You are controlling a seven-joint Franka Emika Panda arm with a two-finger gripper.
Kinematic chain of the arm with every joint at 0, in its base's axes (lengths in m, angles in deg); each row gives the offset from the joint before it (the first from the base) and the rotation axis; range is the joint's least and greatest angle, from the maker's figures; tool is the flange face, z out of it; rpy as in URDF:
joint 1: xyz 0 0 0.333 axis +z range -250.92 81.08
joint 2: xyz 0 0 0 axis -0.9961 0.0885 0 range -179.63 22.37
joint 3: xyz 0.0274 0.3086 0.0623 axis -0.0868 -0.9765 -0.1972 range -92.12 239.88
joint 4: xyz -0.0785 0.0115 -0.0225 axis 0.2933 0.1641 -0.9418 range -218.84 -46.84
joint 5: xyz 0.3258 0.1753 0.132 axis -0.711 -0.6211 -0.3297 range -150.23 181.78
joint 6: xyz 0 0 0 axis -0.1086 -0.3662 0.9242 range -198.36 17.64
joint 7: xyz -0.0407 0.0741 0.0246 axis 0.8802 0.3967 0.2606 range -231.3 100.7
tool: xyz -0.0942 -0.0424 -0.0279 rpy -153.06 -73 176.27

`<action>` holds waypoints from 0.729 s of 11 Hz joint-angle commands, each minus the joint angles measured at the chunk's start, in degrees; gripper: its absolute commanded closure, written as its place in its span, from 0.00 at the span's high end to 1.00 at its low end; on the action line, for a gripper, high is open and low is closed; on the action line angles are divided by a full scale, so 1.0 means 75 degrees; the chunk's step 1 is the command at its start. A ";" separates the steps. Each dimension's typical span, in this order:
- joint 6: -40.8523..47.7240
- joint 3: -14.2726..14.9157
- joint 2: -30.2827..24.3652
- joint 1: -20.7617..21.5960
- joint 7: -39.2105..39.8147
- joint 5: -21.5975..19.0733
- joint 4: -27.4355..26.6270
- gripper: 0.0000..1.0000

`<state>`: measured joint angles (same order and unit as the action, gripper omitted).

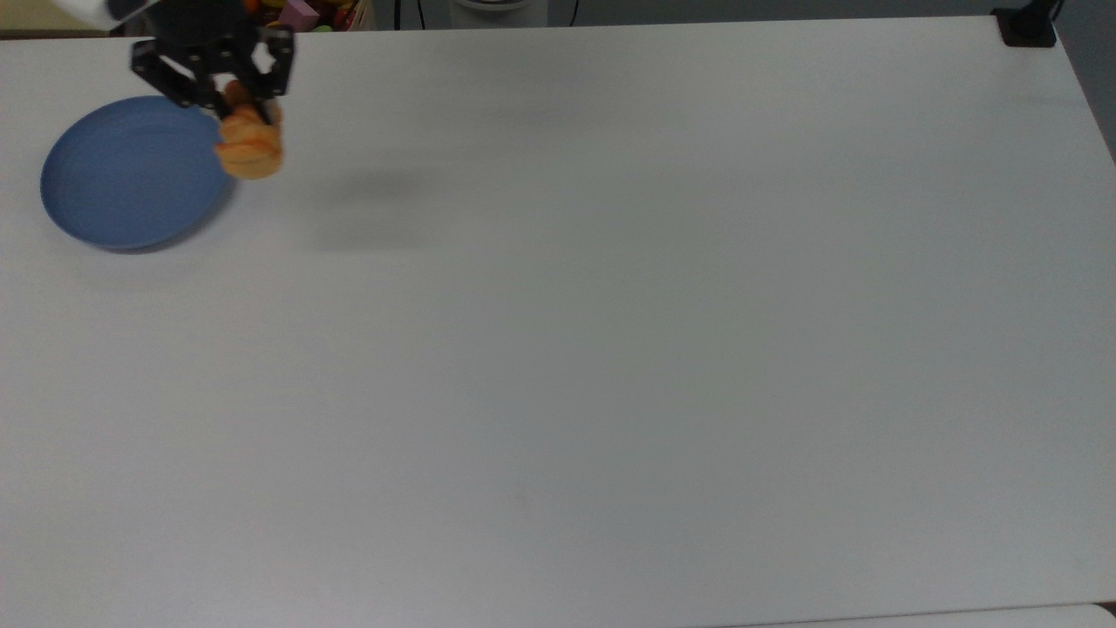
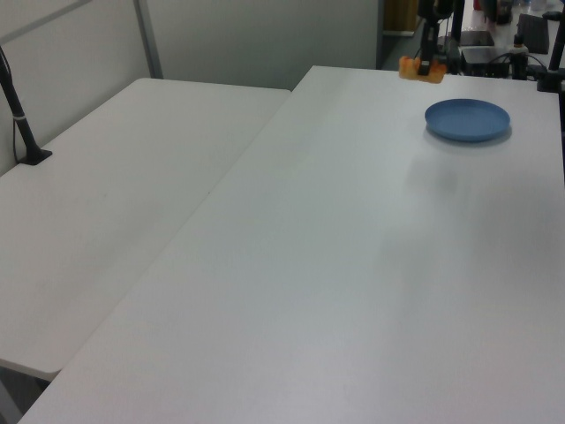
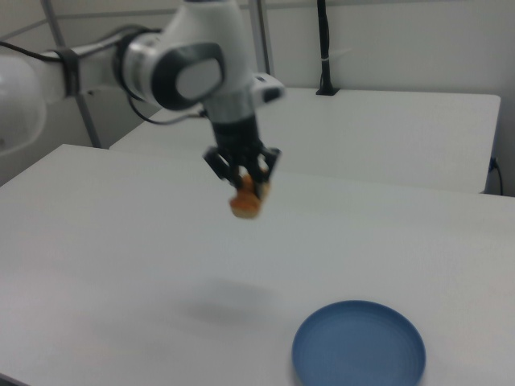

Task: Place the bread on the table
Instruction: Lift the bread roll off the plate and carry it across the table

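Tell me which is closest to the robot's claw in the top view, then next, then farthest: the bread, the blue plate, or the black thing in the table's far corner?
1. The bread: held in the gripper, hanging just below it.
2. The blue plate: on the table, toward the top view's left of the gripper.
3. The black clamp: at the top view's upper right corner, farthest by far.

The golden-orange bread (image 1: 249,148) hangs clamped in the fingers (image 1: 228,103), lifted above the white table (image 1: 610,305).
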<state>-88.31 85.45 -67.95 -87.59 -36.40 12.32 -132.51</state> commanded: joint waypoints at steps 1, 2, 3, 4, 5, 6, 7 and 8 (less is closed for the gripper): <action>0.0551 -0.0660 0.0192 0.0892 -0.1142 -0.0149 0.0844 0.34; 0.0528 -0.0943 0.0518 0.1197 -0.1820 -0.0126 0.1206 0.34; 0.0481 -0.1038 0.0800 0.1571 -0.2314 -0.0137 0.1511 0.34; 0.0423 -0.1051 0.1035 0.2062 -0.2678 -0.0126 0.1711 0.34; 0.0190 -0.1051 0.1327 0.2508 -0.3030 -0.0125 0.1934 0.34; 0.0049 -0.1040 0.1655 0.2942 -0.3312 -0.0102 0.2157 0.34; -0.0196 -0.1039 0.2110 0.3306 -0.3698 -0.0079 0.2530 0.34; -0.0605 -0.1039 0.2521 0.3622 -0.4224 -0.0055 0.2719 0.34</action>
<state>-88.89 76.72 -56.67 -65.50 -61.42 11.44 -118.65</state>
